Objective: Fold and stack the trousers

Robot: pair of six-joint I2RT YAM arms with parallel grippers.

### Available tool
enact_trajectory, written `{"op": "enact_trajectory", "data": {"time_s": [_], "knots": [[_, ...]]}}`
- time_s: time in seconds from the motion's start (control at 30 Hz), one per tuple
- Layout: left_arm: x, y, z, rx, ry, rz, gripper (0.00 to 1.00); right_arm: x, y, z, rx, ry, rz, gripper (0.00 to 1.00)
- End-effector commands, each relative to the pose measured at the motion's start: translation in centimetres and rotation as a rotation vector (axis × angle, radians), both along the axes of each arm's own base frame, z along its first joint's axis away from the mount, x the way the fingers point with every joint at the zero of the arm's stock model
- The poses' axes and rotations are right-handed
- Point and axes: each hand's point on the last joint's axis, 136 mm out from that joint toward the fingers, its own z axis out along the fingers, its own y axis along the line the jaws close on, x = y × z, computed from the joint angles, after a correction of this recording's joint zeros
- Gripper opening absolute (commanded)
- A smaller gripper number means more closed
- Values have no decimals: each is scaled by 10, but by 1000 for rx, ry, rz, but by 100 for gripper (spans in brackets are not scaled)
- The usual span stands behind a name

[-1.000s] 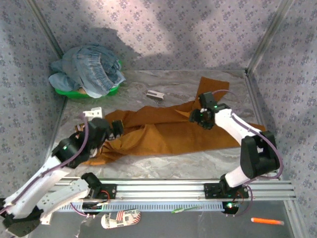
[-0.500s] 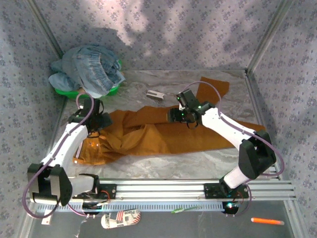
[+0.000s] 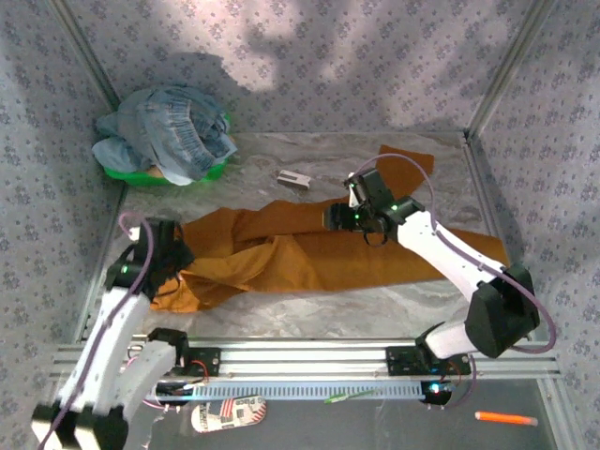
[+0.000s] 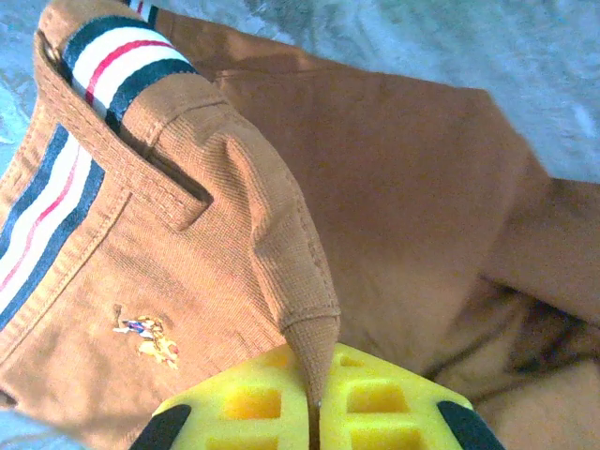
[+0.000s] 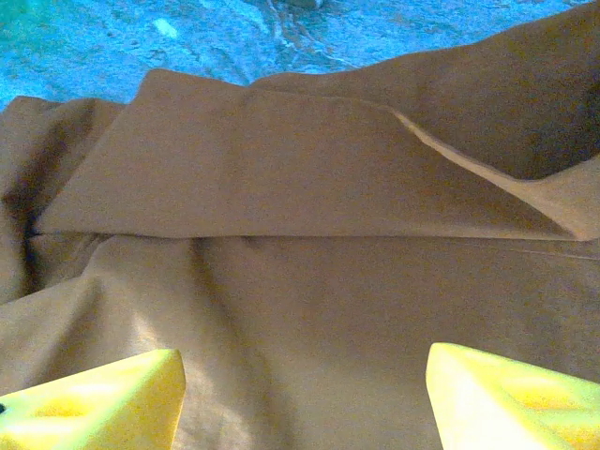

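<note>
The ochre-orange trousers (image 3: pixel 309 253) lie spread across the middle of the table, waist at the left and legs running right. My left gripper (image 3: pixel 173 253) sits at the waist end. Seen from the left wrist, that gripper (image 4: pixel 319 375) is shut on a pinched fold of the trousers (image 4: pixel 403 187), beside the striped inner waistband (image 4: pixel 103 66). My right gripper (image 3: pixel 342 217) hovers over the upper leg near the middle. Through the right wrist camera the right gripper (image 5: pixel 305 375) is open, its yellow fingertips (image 5: pixel 103 398) wide apart above a flat fold of the trousers (image 5: pixel 281 178).
A green basin (image 3: pixel 127 175) heaped with blue denim clothes (image 3: pixel 173 131) stands at the back left corner. A small grey object (image 3: pixel 297 179) lies behind the trousers. Patterned walls close in the table on three sides, and an aluminium rail (image 3: pixel 309 356) runs along the front.
My left gripper was open and has shut on the waistband fold, after coming toward the front left. The waist end of the cloth shifted with it. The right gripper has stayed open over the leg.
</note>
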Motion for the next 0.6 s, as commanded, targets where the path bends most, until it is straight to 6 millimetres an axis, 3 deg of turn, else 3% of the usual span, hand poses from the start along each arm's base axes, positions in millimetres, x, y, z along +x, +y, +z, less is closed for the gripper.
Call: {"op": "enact_trajectory", "data": {"time_s": [0.0, 0.07, 0.2, 0.3, 0.33, 0.47, 0.57], "knots": [[-62, 12, -33, -32, 118, 133, 0, -10, 4, 4, 30, -4, 45, 70], [-76, 5, -41, -114, 96, 151, 17, -15, 5, 6, 40, -3, 57, 70], [-86, -8, -25, -244, 23, 114, 25, -24, 5, 7, 46, 1, 80, 71], [-98, -5, -6, -264, -1, 94, 26, -29, 6, 6, 59, 10, 95, 72], [-100, -5, 2, -273, -25, 71, 32, -31, 9, 4, 67, 15, 105, 72], [-101, -10, 45, -290, -121, -25, 40, -39, 38, 8, 66, 3, 193, 73], [-101, -13, 82, -259, -184, -114, 41, -39, 68, 15, 48, -25, 266, 74]]}}
